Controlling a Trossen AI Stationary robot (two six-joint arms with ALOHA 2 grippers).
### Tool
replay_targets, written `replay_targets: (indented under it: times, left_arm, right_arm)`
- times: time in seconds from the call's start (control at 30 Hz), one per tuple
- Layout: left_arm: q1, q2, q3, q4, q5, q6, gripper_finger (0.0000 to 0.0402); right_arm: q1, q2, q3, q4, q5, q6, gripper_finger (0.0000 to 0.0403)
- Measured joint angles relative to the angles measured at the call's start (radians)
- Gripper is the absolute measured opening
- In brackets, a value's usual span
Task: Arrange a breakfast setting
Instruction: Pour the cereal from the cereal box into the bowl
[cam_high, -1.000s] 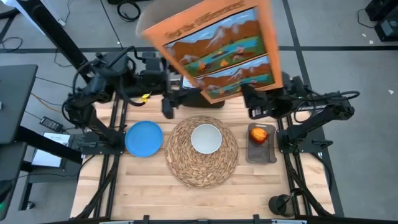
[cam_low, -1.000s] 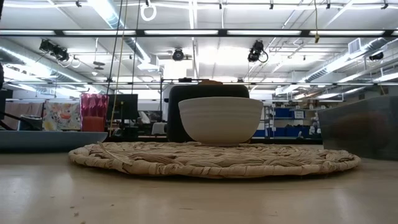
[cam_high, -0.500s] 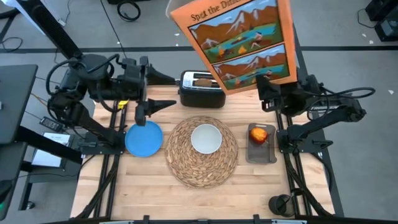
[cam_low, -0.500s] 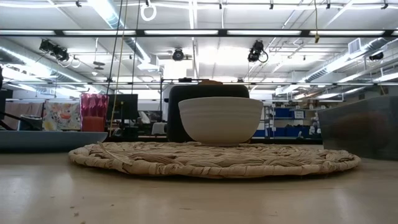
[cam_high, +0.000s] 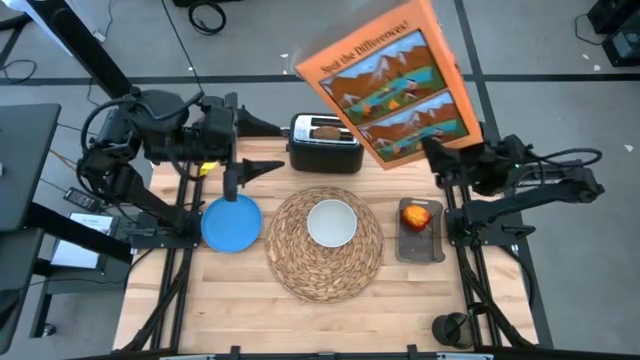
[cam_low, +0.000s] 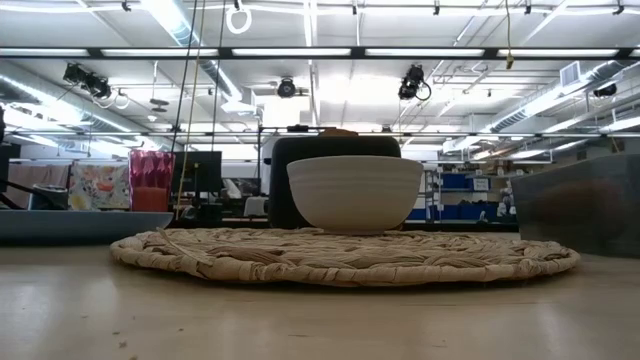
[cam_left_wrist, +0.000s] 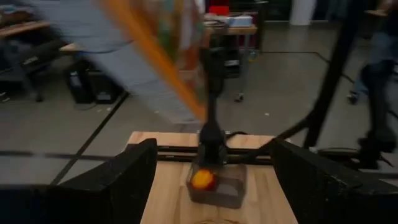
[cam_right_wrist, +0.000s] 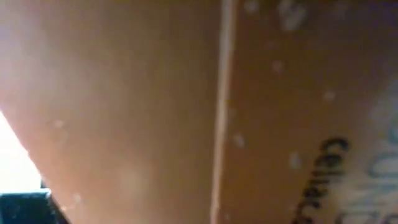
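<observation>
A white bowl (cam_high: 331, 222) stands on the round woven placemat (cam_high: 328, 268) at the table's middle; both also show in the low view, the bowl (cam_low: 355, 192) on the placemat (cam_low: 340, 255). A blue plate (cam_high: 231, 222) lies left of the mat. A toast slice (cam_high: 325, 129) sticks up from a black toaster (cam_high: 325, 152) at the far edge. A red apple (cam_high: 417, 215) lies in a grey tray (cam_high: 420, 245) on the right. A pink cup (cam_low: 152, 180) shows at the far left in the low view. My left gripper (cam_high: 262, 147) is open and empty, above the far left of the table. My right gripper (cam_high: 440, 152) holds an orange cereal box (cam_high: 395, 80). The spoon is out of view.
The orange cereal box is held tilted in the air over the toaster and the right arm, and it fills the right wrist view (cam_right_wrist: 186, 112). Bare wood (cam_high: 330, 325) lies in front of the mat. A black post (cam_high: 447, 328) stands at the near right corner.
My left gripper has drawn back from beside the toaster toward the table's left edge. The orange cereal box has swung from over the table's middle toward the right and turned. My right arm has shifted toward the right edge with it. Bowl, mat, plate and apple have stayed put.
</observation>
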Motion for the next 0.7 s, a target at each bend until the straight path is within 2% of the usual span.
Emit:
replay_targets:
  times: [0.13,0.3,0.5,0.7]
  left_arm:
    - [0.0,0.033,0.002,0.043,-0.051,-0.006,0.0318]
    - [0.007,0.091,-0.003,0.067,-0.101,-0.064,0.0318]
    - [0.007,0.1,0.0,0.044,-0.154,-0.173,0.0318]
    - [0.007,0.096,0.0,-0.024,-0.223,-0.287,0.0318]
  right_arm:
    - [0.0,-0.119,-0.094,-0.035,-0.027,0.063,0.0288]
    - [0.001,-0.278,-0.173,-0.192,-0.078,0.143,0.0288]
    - [0.001,-0.469,-0.193,-0.411,-0.166,0.21,0.0288]
    - [0.001,-0.611,-0.194,-0.601,-0.195,0.248,0.0288]
